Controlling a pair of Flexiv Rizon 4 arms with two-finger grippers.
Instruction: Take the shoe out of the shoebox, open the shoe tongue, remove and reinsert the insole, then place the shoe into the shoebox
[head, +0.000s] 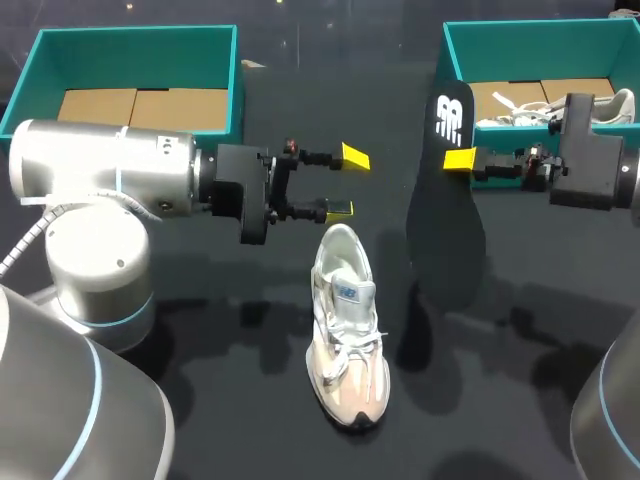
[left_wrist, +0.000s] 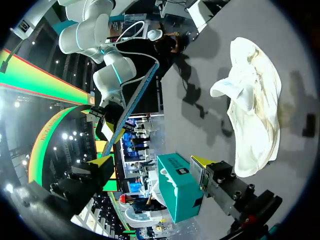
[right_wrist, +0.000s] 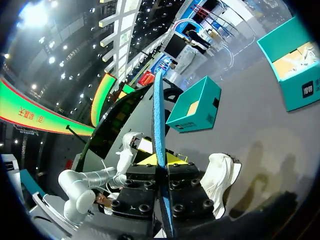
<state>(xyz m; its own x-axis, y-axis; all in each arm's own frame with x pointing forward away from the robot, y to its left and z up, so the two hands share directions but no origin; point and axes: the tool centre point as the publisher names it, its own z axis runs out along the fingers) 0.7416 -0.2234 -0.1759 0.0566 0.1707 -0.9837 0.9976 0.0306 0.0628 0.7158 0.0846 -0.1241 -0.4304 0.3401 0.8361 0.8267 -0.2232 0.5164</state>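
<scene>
A white sneaker (head: 345, 330) stands on the black table at the middle, toe toward the near edge. My right gripper (head: 461, 160) is shut on the black insole (head: 445, 215), which hangs upright above the table to the right of the shoe. In the right wrist view the insole (right_wrist: 159, 120) shows edge-on, clamped between the fingers of that gripper (right_wrist: 160, 162), with the sneaker (right_wrist: 220, 177) off to one side. My left gripper (head: 347, 184) hovers open just behind the shoe's heel, holding nothing. From the left wrist, that gripper (left_wrist: 152, 167) is empty, and the sneaker (left_wrist: 252, 110) lies beside it.
A teal shoebox (head: 135, 35) with a bare cardboard floor stands at the back left. A second teal shoebox (head: 540, 28) at the back right holds another white shoe (head: 520, 112). Dark open tabletop surrounds the sneaker.
</scene>
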